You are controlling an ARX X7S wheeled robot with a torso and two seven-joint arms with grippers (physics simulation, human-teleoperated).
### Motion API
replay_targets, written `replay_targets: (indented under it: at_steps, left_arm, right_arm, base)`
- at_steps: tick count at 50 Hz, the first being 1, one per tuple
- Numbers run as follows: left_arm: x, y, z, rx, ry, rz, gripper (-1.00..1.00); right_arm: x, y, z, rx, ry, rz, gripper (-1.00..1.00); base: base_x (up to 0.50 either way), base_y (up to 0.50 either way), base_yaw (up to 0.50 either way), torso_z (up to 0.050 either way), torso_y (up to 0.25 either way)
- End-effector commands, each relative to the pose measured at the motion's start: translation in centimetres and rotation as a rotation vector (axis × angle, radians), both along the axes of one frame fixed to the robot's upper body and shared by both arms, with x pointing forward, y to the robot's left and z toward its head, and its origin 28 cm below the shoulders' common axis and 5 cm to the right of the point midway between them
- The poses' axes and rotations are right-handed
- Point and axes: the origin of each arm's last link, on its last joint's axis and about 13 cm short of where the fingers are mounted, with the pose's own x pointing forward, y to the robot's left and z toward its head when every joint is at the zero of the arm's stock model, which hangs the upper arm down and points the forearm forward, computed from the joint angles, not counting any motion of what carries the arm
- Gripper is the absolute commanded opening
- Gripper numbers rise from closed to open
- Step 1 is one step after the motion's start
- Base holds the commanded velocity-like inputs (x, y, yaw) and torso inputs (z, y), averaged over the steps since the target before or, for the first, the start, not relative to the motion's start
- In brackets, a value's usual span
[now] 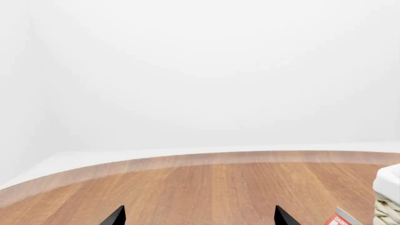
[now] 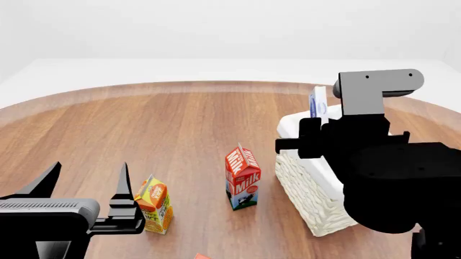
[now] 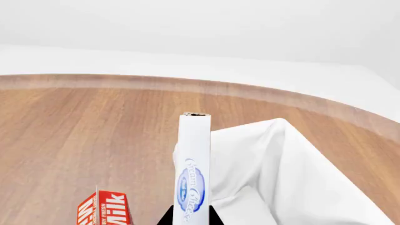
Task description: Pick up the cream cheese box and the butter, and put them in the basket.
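My right gripper [image 3: 190,218] is shut on the cream cheese box [image 3: 194,159], a thin white box with a blue oval logo, held upright on edge. In the head view the box [image 2: 318,102] sticks up over the far-left rim of the white wicker basket [image 2: 310,186]. The basket's cloth liner [image 3: 300,178] lies just beside and below the box. My left gripper [image 2: 86,186] stands open and empty low at the left, over bare wood [image 1: 200,218]. A red-orange sliver [image 2: 201,256] shows at the bottom edge of the head view. I cannot tell whether it is the butter.
A red-and-white milk carton [image 2: 243,178] stands upright just left of the basket. An orange juice carton [image 2: 155,206] stands right beside my left gripper's fingers. The round wooden table's far edge [image 2: 216,83] curves across the back, with a white floor beyond.
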Motion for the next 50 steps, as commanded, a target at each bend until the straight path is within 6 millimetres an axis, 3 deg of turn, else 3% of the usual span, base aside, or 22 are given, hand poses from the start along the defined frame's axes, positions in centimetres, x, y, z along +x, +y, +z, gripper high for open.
replay_targets:
  at_steps: [1,26,50]
  left_arm:
    - [0.0,0.0,0.0,0.001,0.001,0.001,1.0]
    - [0.0,-0.1,0.0,0.0,0.0,-0.003,1.0]
    - [0.1,0.0,-0.1,0.001,-0.001,-0.001,1.0]
  right_arm:
    - [2.1,-1.2,-0.3,0.001,0.03,-0.067,-1.0]
    - [6.8,-3.5,-3.5,-0.013,0.193,-0.192,-1.0]
    - [7.8,-4.6,-3.5,0.057,0.256,-0.278,-1.0]
  base:
    - [0.0,0.0,0.0,0.0,0.0]
    - [0.0,0.0,0.0,0.0,0.0]
    - [0.0,0.0,0.0,0.001,0.001]
